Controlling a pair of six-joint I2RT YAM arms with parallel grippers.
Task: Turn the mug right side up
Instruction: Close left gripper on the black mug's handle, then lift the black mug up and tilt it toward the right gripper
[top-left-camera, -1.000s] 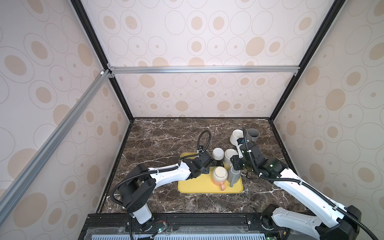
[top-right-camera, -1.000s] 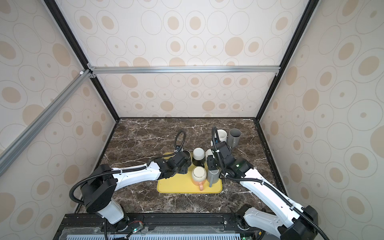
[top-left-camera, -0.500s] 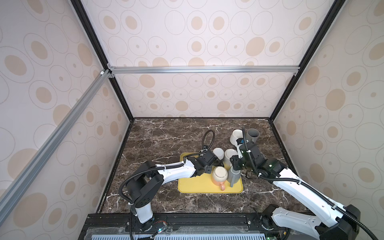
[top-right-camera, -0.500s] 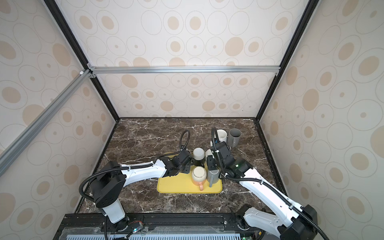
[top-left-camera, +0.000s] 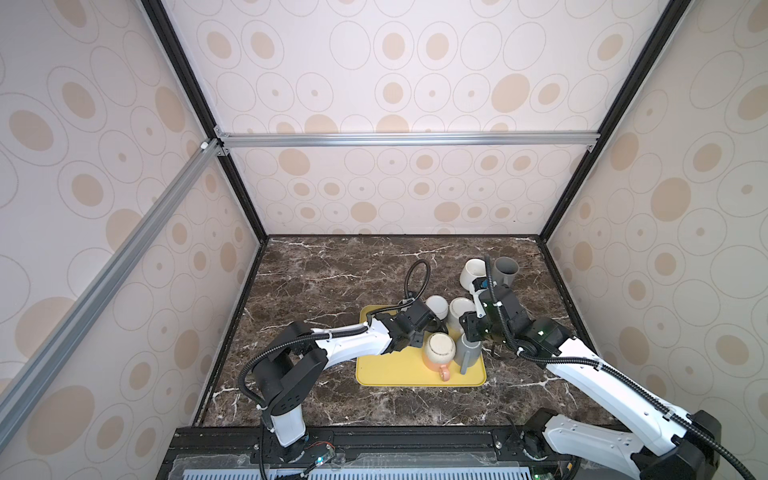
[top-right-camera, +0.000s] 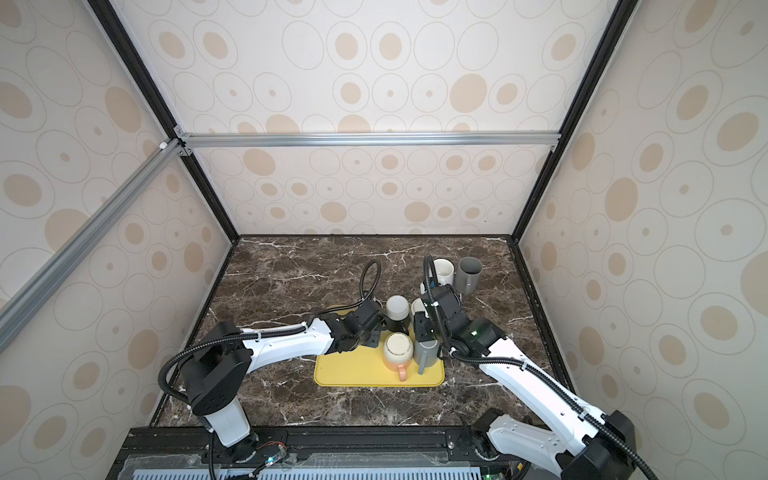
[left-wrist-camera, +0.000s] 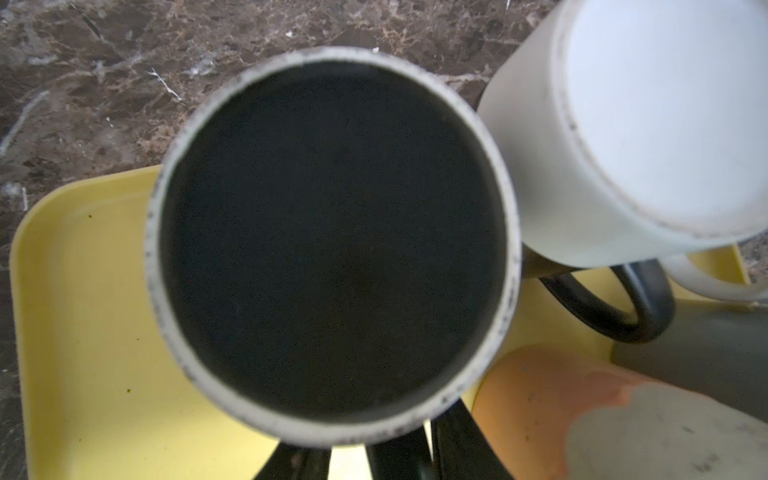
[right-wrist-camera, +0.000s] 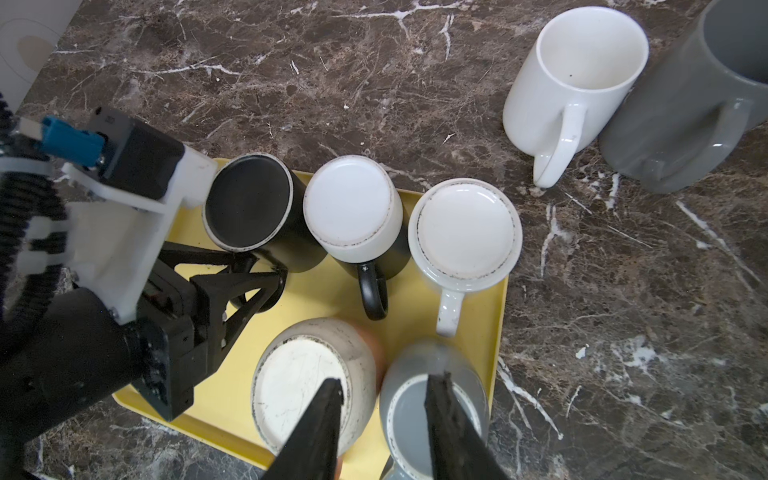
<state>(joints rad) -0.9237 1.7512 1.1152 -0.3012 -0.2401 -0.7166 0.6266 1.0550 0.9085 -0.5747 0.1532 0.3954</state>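
The left gripper (right-wrist-camera: 268, 272) reaches low over the yellow plastic tray (right-wrist-camera: 478, 316), its two black truss fingers (right-wrist-camera: 216, 255) set either side of the looped handle of the black ceramic mug with a pale foot ring (right-wrist-camera: 249, 203); only a narrow gap shows between these jaws, and whether they press the handle I cannot tell; the mug stands base up at the tray's corner, its body just beyond the fingertips, its dark base filling the left wrist view (left-wrist-camera: 332, 232). The right gripper (right-wrist-camera: 386, 384) hangs with its jaws apart and nothing between them; under one finger lies the cream base of the upturned orange-glazed mug (right-wrist-camera: 291, 378), under the other the base of the upturned grey mug (right-wrist-camera: 411, 407). Beyond those jaws, on the tray, a black mug with a white base (right-wrist-camera: 347, 199) and a white handled mug (right-wrist-camera: 465, 228) stand base up; farther off, on the dark brown marble tabletop (right-wrist-camera: 291, 83), a tall white mug (right-wrist-camera: 540, 112) and a tall grey mug (right-wrist-camera: 665, 124) stand mouth up, side by side.
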